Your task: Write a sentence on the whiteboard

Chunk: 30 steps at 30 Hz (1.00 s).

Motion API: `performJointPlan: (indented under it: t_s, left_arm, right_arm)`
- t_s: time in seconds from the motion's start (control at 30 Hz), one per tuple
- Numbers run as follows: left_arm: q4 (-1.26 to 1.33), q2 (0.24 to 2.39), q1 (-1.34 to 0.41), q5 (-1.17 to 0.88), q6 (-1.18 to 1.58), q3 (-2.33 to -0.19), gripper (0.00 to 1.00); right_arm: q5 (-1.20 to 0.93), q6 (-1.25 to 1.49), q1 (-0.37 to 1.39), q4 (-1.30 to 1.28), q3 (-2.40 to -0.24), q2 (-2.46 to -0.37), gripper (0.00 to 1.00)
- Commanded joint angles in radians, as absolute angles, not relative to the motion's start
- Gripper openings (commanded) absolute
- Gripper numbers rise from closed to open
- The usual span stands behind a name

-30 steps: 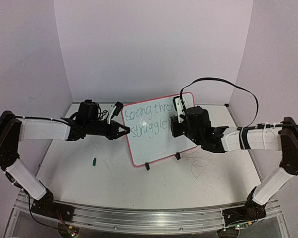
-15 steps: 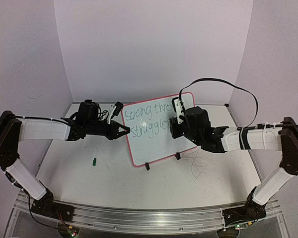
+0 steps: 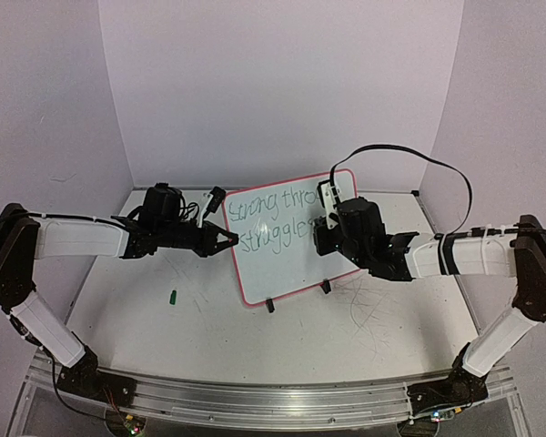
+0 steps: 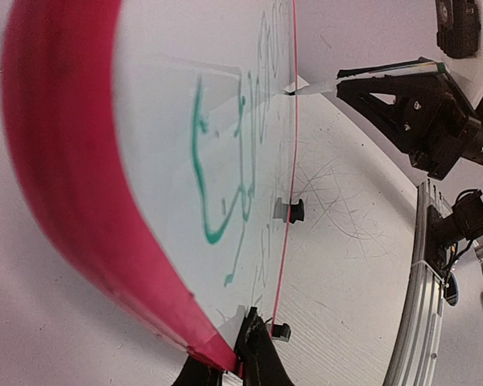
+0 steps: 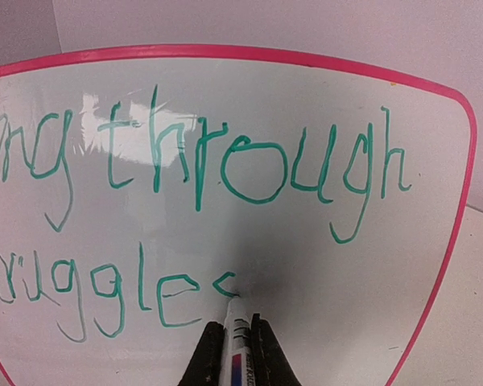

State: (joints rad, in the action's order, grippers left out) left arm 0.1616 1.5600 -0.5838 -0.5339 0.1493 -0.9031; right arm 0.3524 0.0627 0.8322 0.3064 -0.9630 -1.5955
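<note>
Metal rail (image 3: 273,401) along the bottom of the top view, both arm bases bolted to it. Scuffed white table (image 3: 209,346) behind it: open room across the lower centre, one small green piece (image 3: 175,295) lying lower left, well apart from everything else. Whiteboard (image 3: 291,269) at the centre, propped on two black clip feet (image 3: 270,306), leaning back, its pink rim free on the lower and right sides. Left arm: elbow at the left edge, forearm level toward the centre; left gripper (image 3: 233,239) closed tight on the board's left rim. Right arm: elbow at the right edge, forearm reaching left, wrist before the board's right half; right gripper (image 5: 235,344) clamped on a marker (image 5: 238,320), tip touching the board. Sentence (image 5: 198,173): green, two lines, the tip at a partly drawn stroke after "struggle". Plain walls (image 3: 273,91) close in the far side.
</note>
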Motion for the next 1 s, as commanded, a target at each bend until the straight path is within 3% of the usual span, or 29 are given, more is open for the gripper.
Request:
performJointPlan:
  t_s: [0.0, 0.97]
  left_arm:
    - [0.088, 1.579, -0.564, -0.322, 0.036, -0.909, 0.00]
    - [0.083, 1.580, -0.565, -0.320, 0.038, -0.912, 0.00]
  right_arm:
    - [0.392, 0.084, 0.831, 0.276, -0.950, -1.578, 0.00]
    - [0.348, 0.117, 0.858, 0.319, -0.964, -1.535, 0.00]
